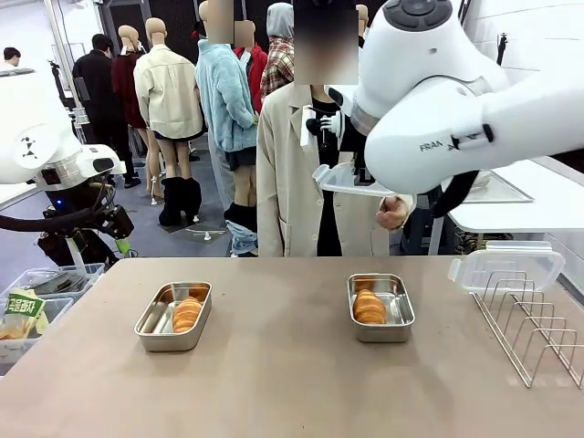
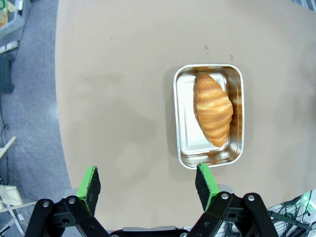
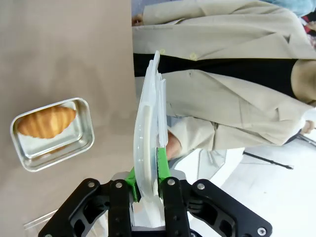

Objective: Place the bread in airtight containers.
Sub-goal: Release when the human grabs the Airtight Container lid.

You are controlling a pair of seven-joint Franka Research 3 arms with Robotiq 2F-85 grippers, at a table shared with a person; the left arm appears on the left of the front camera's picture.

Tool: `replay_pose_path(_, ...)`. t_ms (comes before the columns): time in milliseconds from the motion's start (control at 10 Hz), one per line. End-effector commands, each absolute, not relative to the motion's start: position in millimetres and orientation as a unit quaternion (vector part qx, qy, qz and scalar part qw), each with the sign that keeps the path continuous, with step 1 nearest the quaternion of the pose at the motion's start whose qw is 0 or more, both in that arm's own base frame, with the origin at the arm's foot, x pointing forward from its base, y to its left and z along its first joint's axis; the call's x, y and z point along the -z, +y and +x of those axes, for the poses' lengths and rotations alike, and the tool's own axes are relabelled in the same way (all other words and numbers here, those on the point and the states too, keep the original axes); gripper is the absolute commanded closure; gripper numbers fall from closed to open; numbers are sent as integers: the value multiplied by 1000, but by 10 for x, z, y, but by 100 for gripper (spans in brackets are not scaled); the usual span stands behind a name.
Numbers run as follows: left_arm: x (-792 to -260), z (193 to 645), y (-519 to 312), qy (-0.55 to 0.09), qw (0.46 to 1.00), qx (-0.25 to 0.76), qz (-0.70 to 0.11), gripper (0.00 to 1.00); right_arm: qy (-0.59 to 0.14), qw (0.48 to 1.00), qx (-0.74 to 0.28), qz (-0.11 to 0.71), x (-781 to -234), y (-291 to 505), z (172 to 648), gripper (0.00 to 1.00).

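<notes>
Okay, two croissants, both already boxed. The left croissant [image 1: 187,313] lies in the left box [image 1: 155,330], its long axis running from the near edge of the table [image 1: 274,383] toward the far side, along the box's long wall and closer to the right wall. The right croissant [image 1: 369,307] lies the same way, tips pointing near and far, tucked toward the left wall of the right box [image 1: 401,315]. Both boxes stand uncovered and well apart.

Over to the left wrist camera: the left gripper [image 2: 147,183] hangs above the table with its jaws spread wide and nothing between them, and the left box sits just beyond one pad, its croissant slightly diagonal inside.

Up high at the far side, the right gripper [image 3: 146,170] is clamped tight on a clear lid [image 3: 147,123], seen edge-on between its green pads. A person's hand [image 1: 394,212] is right by that lid.

Off to the right, a second lid [image 1: 506,265] rests at the far end of the wire rack [image 1: 534,333].
</notes>
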State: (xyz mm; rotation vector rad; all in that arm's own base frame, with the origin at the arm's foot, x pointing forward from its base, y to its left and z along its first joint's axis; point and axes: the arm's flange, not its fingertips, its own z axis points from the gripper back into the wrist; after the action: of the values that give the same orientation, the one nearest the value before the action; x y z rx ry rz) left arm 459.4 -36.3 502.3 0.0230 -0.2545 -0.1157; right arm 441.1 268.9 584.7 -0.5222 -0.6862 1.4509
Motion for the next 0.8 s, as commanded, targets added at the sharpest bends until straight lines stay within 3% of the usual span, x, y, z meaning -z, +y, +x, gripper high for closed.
replay_pose_path(0,-5027,4598,-348,-128,990,53,15,0,-301,682,-623,-238,-5846,2833,4604,100)
replay_pose_path(600,-5027,4598,-348,-128,990,53,15,0,-288,695,-619,-224,-5892,2816,4650,100)
replay_pose_path(700,-5027,4598,-348,-128,990,53,15,0,-275,705,-616,-220,-5927,2789,4609,90)
